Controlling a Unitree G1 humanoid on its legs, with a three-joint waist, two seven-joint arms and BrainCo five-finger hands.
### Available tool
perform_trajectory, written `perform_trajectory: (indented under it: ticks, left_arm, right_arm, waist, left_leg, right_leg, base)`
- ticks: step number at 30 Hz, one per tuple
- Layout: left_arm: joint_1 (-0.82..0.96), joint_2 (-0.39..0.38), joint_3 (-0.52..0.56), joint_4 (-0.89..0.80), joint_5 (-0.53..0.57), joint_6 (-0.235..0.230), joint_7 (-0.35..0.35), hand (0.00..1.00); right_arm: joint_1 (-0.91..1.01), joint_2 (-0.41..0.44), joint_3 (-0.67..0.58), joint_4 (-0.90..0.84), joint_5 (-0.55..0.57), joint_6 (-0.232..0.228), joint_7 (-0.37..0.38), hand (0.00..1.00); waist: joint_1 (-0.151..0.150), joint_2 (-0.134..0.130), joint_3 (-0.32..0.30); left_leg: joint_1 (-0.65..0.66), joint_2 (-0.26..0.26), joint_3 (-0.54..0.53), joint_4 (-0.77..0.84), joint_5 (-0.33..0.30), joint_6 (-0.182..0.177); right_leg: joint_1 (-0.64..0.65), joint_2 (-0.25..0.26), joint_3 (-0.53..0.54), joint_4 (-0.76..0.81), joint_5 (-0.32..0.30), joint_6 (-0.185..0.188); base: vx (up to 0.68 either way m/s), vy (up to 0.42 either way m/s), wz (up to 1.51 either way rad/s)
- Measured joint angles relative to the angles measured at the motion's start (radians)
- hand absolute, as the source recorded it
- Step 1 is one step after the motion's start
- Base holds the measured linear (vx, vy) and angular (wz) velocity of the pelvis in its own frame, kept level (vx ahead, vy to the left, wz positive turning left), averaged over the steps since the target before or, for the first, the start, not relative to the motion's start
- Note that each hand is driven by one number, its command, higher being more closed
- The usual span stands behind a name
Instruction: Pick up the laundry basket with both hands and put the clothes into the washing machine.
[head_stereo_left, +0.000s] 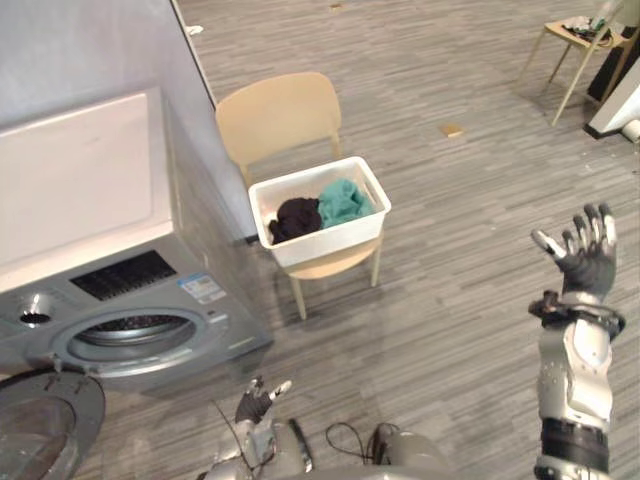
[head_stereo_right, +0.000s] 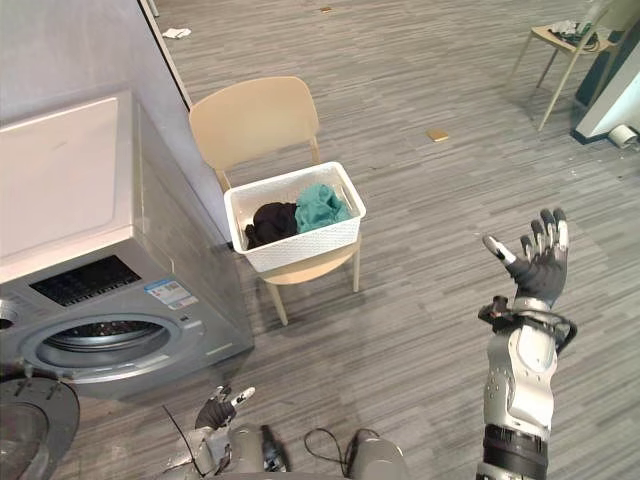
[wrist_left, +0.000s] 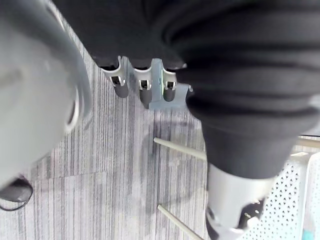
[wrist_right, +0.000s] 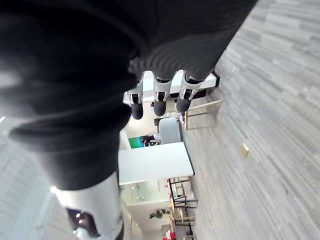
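A white basket (head_stereo_left: 335, 240) with perforated walls is seen on the seat of a pale wooden chair (head_stereo_left: 275, 115), just beside the grey washing machine (head_stereo_left: 90, 220). 2 items are held in it: a black garment (head_stereo_left: 293, 217) and a teal garment (head_stereo_left: 343, 200). The machine's round door (head_stereo_left: 40, 425) is swung open at the front. The right hand (head_stereo_left: 588, 265) is raised well apart from the basket, fingers spread, nothing held. The left hand (head_stereo_left: 255, 403) is seen low before the machine, fingers relaxed and empty.

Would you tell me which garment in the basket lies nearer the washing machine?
The black garment, in the half of the white basket toward the washing machine; the teal garment lies in the half away from it.
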Motion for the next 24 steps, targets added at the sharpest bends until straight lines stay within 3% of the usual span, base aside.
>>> perform_trajectory:
  ticks: [1,2,3,7,10,13,17,19,20,21,23,24]
  left_arm:
    - [0.017,-0.001,0.002,0.004,0.0,0.0,0.001,0.0]
    - [0.019,-0.001,0.003,0.009,0.0,-0.001,0.0,0.0]
    - [0.011,0.002,0.006,0.036,-0.002,-0.003,0.002,0.0]
    - [-0.009,0.045,0.01,0.14,-0.023,0.002,0.002,0.0]
    - [-0.023,0.069,0.003,0.184,0.022,0.004,0.005,0.0]
    - [-0.035,0.082,0.006,0.227,0.056,0.002,0.023,0.0]
    - [-0.046,0.088,0.008,0.247,0.055,0.0,0.022,0.0]
    - [-0.046,0.1,0.01,0.246,0.053,-0.005,0.021,0.0]
    - [-0.045,0.115,0.012,0.244,0.052,-0.01,0.021,0.0]
    - [-0.051,0.112,0.021,0.256,0.052,-0.013,0.022,0.0]
    - [-0.043,0.075,0.037,0.254,0.05,-0.021,0.02,0.0]
    - [-0.043,0.066,0.045,0.255,0.05,-0.021,0.02,0.0]
  right_arm:
    - [-0.023,-0.026,0.022,0.001,-0.033,0.0,-0.001,0.0]
    - [-0.03,-0.035,0.034,0.002,-0.045,0.0,-0.003,0.0]
    - [-0.051,-0.036,0.064,0.011,-0.07,0.0,-0.005,0.0]
    - [-0.064,-0.036,0.086,0.018,-0.129,0.006,0.005,0.0]
    - [-0.064,-0.036,0.089,0.048,-0.165,0.014,0.01,0.0]
    - [-0.063,-0.077,0.134,0.083,-0.176,0.014,0.033,0.0]
    - [-0.078,-0.149,0.17,0.131,-0.237,0.02,0.065,0.0]
    - [-0.108,-0.177,0.201,0.171,-0.276,0.024,0.08,0.0]
    - [-0.126,-0.185,0.219,0.192,-0.291,0.025,0.089,0.0]
    - [-0.161,-0.211,0.253,0.243,-0.313,0.026,0.096,0.0]
    - [-0.2,-0.26,0.296,0.293,-0.33,0.033,0.101,0.0]
    - [-0.216,-0.271,0.309,0.306,-0.331,0.035,0.103,0.0]
  waist:
    - [0.008,0.022,-0.014]
    - [0.014,0.037,-0.025]
    - [0.017,0.01,-0.03]
    - [0.015,-0.049,-0.037]
    - [-0.004,-0.059,-0.041]
    - [-0.01,-0.079,-0.066]
    - [-0.009,-0.08,-0.065]
    - [-0.007,-0.104,-0.069]
    - [-0.005,-0.135,-0.073]
    - [0.0,-0.11,-0.072]
    - [0.023,-0.071,-0.078]
    - [0.023,-0.064,-0.077]
  left_leg:
    - [0.006,-0.015,-0.001,-0.092,0.039,-0.019]
    - [0.021,-0.018,0.006,-0.111,0.022,0.027]
    - [0.058,-0.056,0.007,-0.163,0.006,0.051]
    - [0.125,-0.137,-0.016,-0.233,-0.01,0.077]
    - [0.19,-0.159,-0.071,-0.295,-0.006,0.084]
    - [0.196,-0.148,-0.135,-0.31,-0.007,0.082]
    - [0.199,-0.109,-0.232,-0.293,-0.009,0.045]
    - [0.196,-0.116,-0.277,-0.263,-0.022,0.008]
    - [0.193,-0.131,-0.288,-0.246,-0.037,-0.016]
    - [0.183,-0.108,-0.321,-0.218,-0.051,-0.04]
    - [0.16,-0.054,-0.352,-0.239,-0.038,-0.075]
    - [0.157,-0.044,-0.364,-0.254,-0.029,-0.087]
  right_leg:
    - [0.007,0.005,0.001,0.012,-0.016,0.034]
    - [0.009,0.007,0.009,0.021,-0.026,0.049]
    - [0.026,-0.015,0.009,0.008,-0.034,0.061]
    - [0.072,-0.079,-0.031,0.054,-0.062,0.106]
    - [0.032,-0.102,-0.025,0.227,-0.066,0.085]
    - [-0.047,-0.103,0.035,0.245,-0.089,0.054]
    - [-0.124,-0.102,0.151,0.14,-0.054,0.077]
    - [-0.122,-0.113,0.182,0.047,0.062,0.073]
    - [-0.122,-0.128,0.192,0.019,0.169,0.09]
    - [-0.112,-0.114,0.174,0.034,0.138,0.144]
    - [-0.103,-0.063,0.13,0.0,0.14,0.125]
    - [-0.104,-0.054,0.117,-0.002,0.137,0.119]
  base:
    - [0.24,0.183,-0.14]
    - [0.22,0.179,0.01]
    - [0.17,0.131,0.06]
    - [0.21,0.086,0.31]
    - [0.2,0.006,0.53]
    - [0.17,-0.1,0.57]
    - [0.16,-0.225,0.78]
    - [0.12,-0.242,0.68]
    - [0.11,-0.312,0.57]
    - [0.11,-0.359,0.47]
    - [0.08,-0.336,0.25]
    - [0.04,-0.272,0.35]
